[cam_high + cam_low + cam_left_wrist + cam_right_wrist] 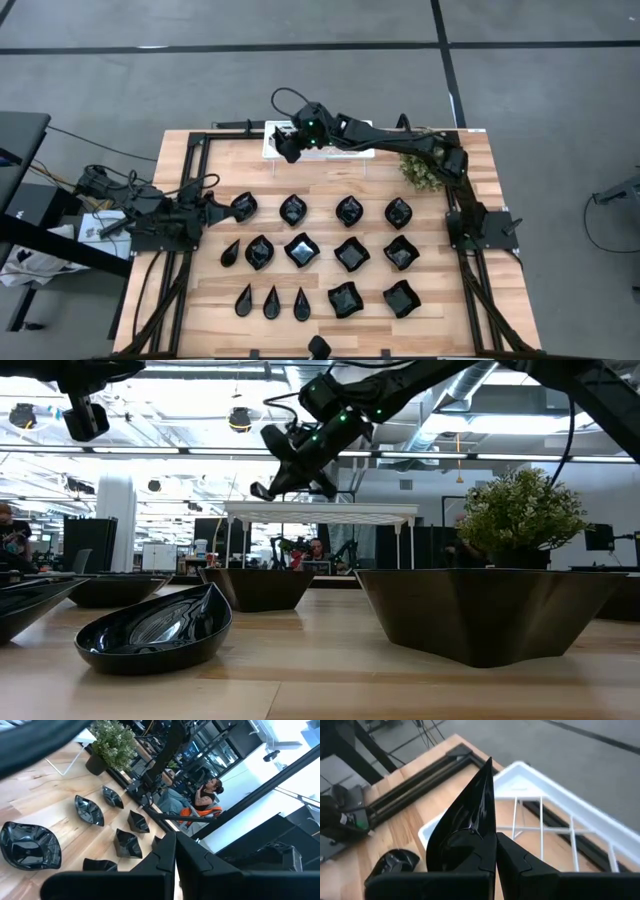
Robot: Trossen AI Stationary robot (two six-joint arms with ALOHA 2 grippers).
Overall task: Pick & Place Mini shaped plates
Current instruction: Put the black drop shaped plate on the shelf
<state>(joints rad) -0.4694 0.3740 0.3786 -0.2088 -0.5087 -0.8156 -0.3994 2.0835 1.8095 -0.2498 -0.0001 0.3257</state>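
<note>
**Mini shaped plates: fourteen on the table, one in the air**

The mini shaped plates (350, 255) lie in three rows on the wooden table (470, 180). I count four in the far row, five in the middle row and five in the near row. Four are slim teardrops: one at the left end of the middle row (230, 252) and three together at the left of the near row (272, 302). The others are rounded or squarish dishes.

One further teardrop plate (467, 827) is clamped in the right end effector (290, 140), which hangs over the single white lattice rack (545, 805) at the far edge. The plate's pointed tip sticks out past the fingers.

The left end effector (215, 208) hangs above the left end of the far row, fingers pressed together on nothing.

One potted plant (420, 168) stands at the far right.
</note>
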